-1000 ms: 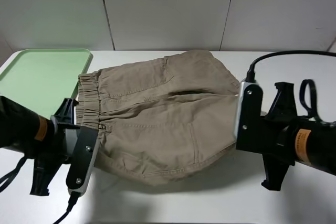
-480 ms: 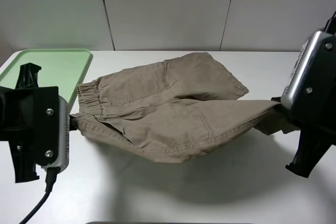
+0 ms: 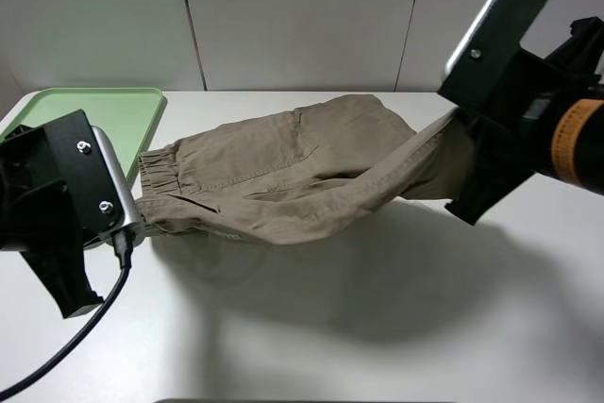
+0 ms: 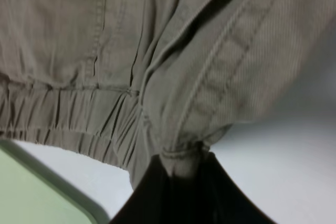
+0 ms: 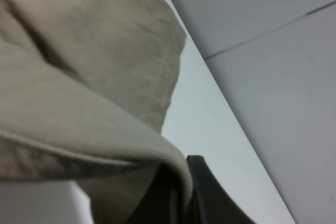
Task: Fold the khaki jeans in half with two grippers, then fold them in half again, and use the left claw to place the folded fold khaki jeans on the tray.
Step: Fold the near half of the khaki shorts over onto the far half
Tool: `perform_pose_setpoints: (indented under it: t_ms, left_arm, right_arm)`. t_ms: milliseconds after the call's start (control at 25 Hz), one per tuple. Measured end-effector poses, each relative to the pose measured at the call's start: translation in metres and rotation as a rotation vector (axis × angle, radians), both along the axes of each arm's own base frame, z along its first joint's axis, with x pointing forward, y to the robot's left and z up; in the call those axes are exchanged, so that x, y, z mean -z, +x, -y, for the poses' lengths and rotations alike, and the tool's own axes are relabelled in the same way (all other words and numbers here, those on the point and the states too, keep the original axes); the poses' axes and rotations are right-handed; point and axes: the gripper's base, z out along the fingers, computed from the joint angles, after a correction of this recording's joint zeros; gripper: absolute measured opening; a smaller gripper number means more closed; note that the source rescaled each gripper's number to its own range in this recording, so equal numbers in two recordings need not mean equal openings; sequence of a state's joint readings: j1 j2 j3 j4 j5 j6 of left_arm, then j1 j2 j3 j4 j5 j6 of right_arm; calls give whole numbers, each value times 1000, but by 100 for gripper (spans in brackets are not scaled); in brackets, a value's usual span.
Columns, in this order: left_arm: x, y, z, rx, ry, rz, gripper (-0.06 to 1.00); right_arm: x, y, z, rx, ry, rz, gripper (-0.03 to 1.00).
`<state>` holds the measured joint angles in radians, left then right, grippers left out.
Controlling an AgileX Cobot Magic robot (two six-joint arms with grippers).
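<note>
Mid first fold, left gripper and right gripper jaws pinch the jeans' raised edge, which probably needs laying over the far half.

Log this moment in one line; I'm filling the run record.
phase: first fold | left tool: shut on khaki jeans waistband | right tool: shut on hem, raised | tray: jeans not on it

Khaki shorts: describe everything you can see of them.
The khaki shorts are tan, cotton-looking woven cloth with a gathered elastic waistband, stitched seams and a pocket. Their far half lies on the white table; the near edge is lifted, pinched by the shut left end effector at the waistband side and the shut right end effector, raised higher, at the leg side. The waistband end lies near the pale-green tray.
</note>
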<state>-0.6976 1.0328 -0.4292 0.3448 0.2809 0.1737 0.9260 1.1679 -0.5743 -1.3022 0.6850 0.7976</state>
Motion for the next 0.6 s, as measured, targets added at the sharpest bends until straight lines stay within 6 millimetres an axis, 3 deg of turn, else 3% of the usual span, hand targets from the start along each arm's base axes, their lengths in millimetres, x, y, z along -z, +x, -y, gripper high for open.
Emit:
perform_pose_setpoints:
  t_ms: [280, 440, 600]
  left_arm:
    - [-4, 15, -17, -296, -86, 36, 2]
    - [-8, 28, -37, -464, -123, 98, 0]
    - [-10, 34, -48, -515, -123, 137, 0]
  right_arm:
    - [-2, 54, -10, 168, 68, -20, 0]
    - [-9, 71, -17, 101, 167, -31, 0]
    - [-17, 80, -19, 28, 287, -41, 0]
